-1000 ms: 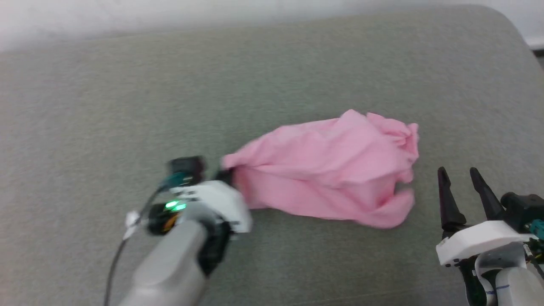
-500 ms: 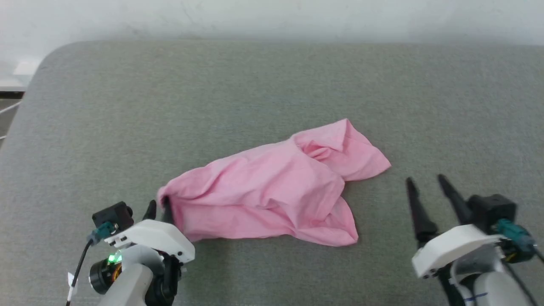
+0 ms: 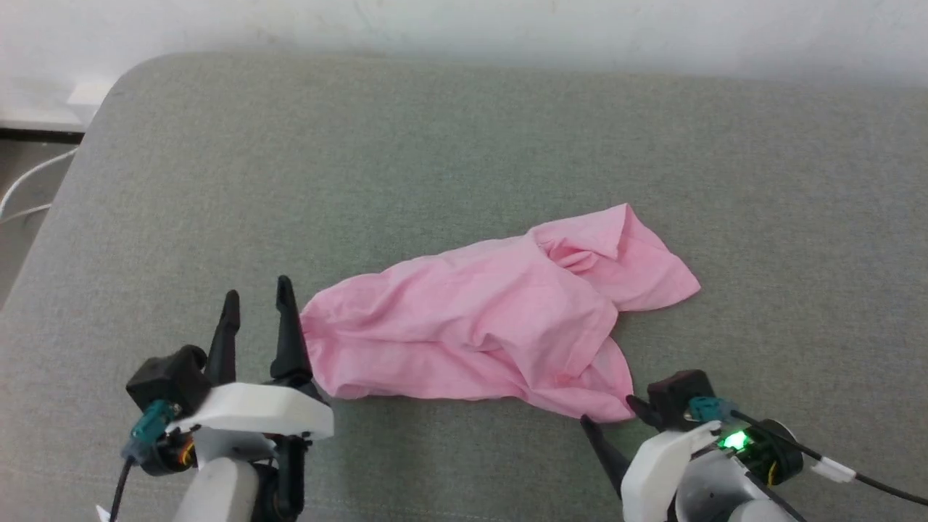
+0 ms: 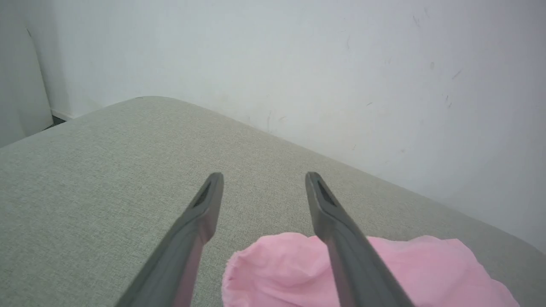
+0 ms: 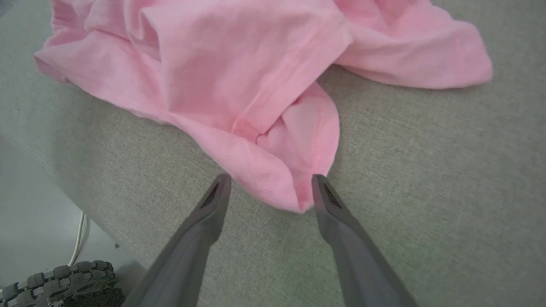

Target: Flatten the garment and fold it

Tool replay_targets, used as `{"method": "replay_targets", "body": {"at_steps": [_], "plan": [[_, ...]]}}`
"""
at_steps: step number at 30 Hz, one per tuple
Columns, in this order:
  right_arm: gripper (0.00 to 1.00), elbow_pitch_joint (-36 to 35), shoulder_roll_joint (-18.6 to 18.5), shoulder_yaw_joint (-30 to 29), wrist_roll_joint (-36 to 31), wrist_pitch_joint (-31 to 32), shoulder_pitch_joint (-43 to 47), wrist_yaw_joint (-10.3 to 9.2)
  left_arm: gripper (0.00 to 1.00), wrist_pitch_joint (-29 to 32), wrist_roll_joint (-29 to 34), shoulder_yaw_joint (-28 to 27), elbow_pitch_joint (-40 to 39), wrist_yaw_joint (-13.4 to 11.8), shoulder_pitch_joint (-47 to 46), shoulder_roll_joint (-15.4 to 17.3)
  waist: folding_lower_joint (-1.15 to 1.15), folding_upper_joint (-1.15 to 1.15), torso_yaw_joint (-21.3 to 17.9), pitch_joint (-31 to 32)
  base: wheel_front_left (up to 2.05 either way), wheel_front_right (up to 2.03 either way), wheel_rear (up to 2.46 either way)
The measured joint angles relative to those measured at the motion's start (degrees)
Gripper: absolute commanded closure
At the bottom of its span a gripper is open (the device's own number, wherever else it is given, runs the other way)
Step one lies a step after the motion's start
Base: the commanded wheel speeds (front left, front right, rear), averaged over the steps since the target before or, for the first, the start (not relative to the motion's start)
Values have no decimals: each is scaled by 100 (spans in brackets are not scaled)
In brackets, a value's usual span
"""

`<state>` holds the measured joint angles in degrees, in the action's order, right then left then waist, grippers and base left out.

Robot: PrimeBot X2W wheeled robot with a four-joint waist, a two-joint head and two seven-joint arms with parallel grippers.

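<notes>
Grey cushion [image 3: 464,130] against a white wall [image 3: 464,29], garment [image 3: 478,326] lying crumpled mid-cushion. Left gripper [image 3: 257,288] spread wide, empty, just beside its left end. Right gripper [image 5: 271,178] also spread, gripping nothing, fingers straddling the near right corner.

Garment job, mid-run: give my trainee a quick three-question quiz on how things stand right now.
1. True or false: the left hand is shut on the garment.
2. In the right wrist view, what lies between the right hand's open fingers? A) the garment's near corner B) a towel C) a bottle
3. Is the garment flattened yet?
Key: 1 false, it is open beside the garment's left end. 2 A. 3 No, it lies bunched and wrinkled.
</notes>
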<state>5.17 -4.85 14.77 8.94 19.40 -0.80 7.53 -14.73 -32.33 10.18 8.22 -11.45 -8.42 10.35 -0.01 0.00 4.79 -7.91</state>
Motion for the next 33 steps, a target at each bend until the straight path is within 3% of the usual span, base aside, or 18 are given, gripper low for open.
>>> {"method": "replay_targets", "body": {"at_steps": [4,5,7,13,22,25,26,27,28,33], "plan": [[2,167,-25,202,-34,246,-179,0,0,0,402,-246,-86,235,45,-331,0,0,74,-125,0,0,0],[56,218,-22,216,-34,274,-250,1,0,0,465,-296,-77,293,45,-377,1,0,90,-159,0,0,0],[100,316,-37,281,-32,281,-388,0,0,0,554,-396,-33,399,44,-452,1,0,117,-220,0,0,0],[100,433,-12,-65,51,256,-503,1,0,0,775,-638,142,647,42,-591,1,0,149,-312,0,0,0],[100,45,136,-2399,-275,-80,-270,1,0,0,913,-800,324,848,35,-687,1,0,80,-234,0,0,0],[100,56,156,-2918,-448,-47,-143,1,0,0,925,-788,406,933,30,-701,1,0,23,-215,0,0,0],[82,73,160,-3016,-449,-44,-125,1,0,0,939,-767,443,950,28,-708,1,0,1,-208,0,0,0],[27,104,164,-3072,-406,-53,-122,1,0,0,962,-740,486,990,26,-710,1,0,-20,-200,0,0,0],[0,147,171,-3123,-358,-80,-122,2,0,0,991,-711,524,1002,21,-711,1,0,-40,-189,0,0,0],[0,232,176,-3161,-163,-488,-96,1,0,0,1192,-297,686,1266,-69,-713,1,0,-135,-121,0,0,0]]}}
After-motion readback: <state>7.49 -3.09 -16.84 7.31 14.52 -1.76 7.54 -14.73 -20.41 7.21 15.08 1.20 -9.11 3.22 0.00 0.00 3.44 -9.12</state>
